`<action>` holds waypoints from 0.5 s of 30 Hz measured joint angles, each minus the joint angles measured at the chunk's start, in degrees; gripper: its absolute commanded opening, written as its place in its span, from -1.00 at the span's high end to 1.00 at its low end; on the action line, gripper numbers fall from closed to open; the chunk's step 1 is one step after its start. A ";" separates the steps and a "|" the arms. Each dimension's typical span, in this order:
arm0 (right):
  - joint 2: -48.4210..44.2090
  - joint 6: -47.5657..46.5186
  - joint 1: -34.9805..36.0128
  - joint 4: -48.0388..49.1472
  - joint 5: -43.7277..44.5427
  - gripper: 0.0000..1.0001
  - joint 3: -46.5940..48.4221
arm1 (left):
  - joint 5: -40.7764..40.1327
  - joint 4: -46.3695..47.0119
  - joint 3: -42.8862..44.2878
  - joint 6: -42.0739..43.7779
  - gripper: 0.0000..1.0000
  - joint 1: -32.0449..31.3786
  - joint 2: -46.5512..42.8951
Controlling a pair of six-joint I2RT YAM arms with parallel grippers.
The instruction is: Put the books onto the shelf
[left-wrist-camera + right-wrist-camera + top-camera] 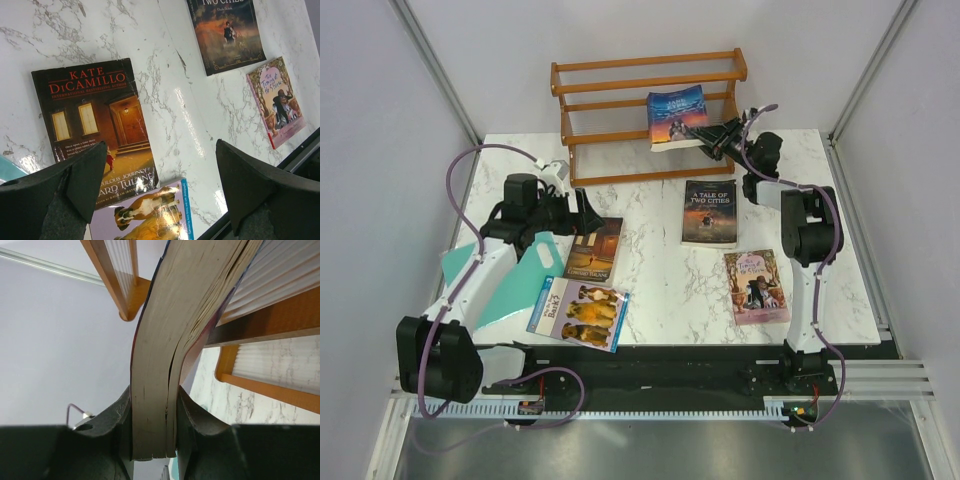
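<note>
I was working in a robotics lab test cell. Plain pale panels [380, 110] boxed the space in on three sides, joined by bare aluminium struts [434, 60]. The marble-patterned surface [660, 290] sat inside that booth. The left arm [470, 285] and right arm [810, 228] were bolted by a metal rail [890, 376] at its near edge. Purple cables [449, 193] hung in loose loops, and a slotted cable duct [650, 408] ran along the front.
</note>
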 measured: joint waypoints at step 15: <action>3.50 6.45 -1.75 7.74 -2.32 1.00 4.09 | 1.44 -0.04 -0.79 0.07 -0.89 0.00 1.77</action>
